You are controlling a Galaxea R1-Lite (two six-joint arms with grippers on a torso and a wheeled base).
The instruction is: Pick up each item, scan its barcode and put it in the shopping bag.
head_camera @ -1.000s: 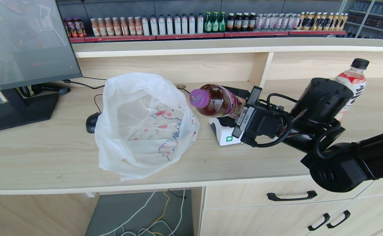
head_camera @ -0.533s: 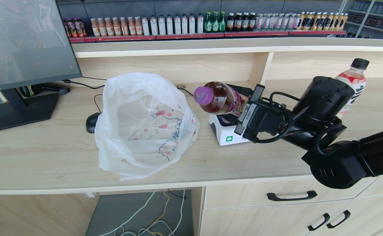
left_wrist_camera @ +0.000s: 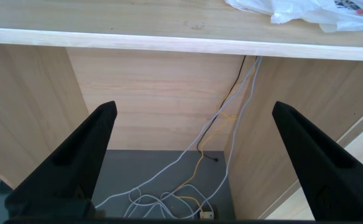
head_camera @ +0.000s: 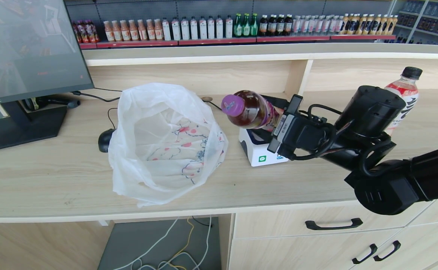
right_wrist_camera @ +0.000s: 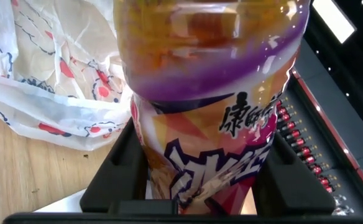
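My right gripper (head_camera: 275, 122) is shut on a tea bottle (head_camera: 249, 110) with a purple cap and purple label, held on its side above the white barcode scanner (head_camera: 259, 150), cap toward the bag. In the right wrist view the tea bottle (right_wrist_camera: 212, 93) fills the space between the black fingers (right_wrist_camera: 116, 168), over the scanner's dark face (right_wrist_camera: 330, 106). The white plastic shopping bag (head_camera: 164, 140) stands open on the counter left of the scanner. A red-and-white bottle (head_camera: 402, 95) with a black cap stands at the far right. My left gripper (left_wrist_camera: 194, 162) is open in front of the counter edge.
A monitor (head_camera: 24, 48) on a black stand occupies the back left, with a black mouse (head_camera: 104, 139) and cables beside the bag. A raised shelf wall (head_camera: 297, 77) runs behind the counter. Drawers (head_camera: 331, 225) and loose cables (left_wrist_camera: 188, 186) lie below the countertop.
My right gripper has held the tea bottle almost still over the scanner. The bag and other bottle have not moved.
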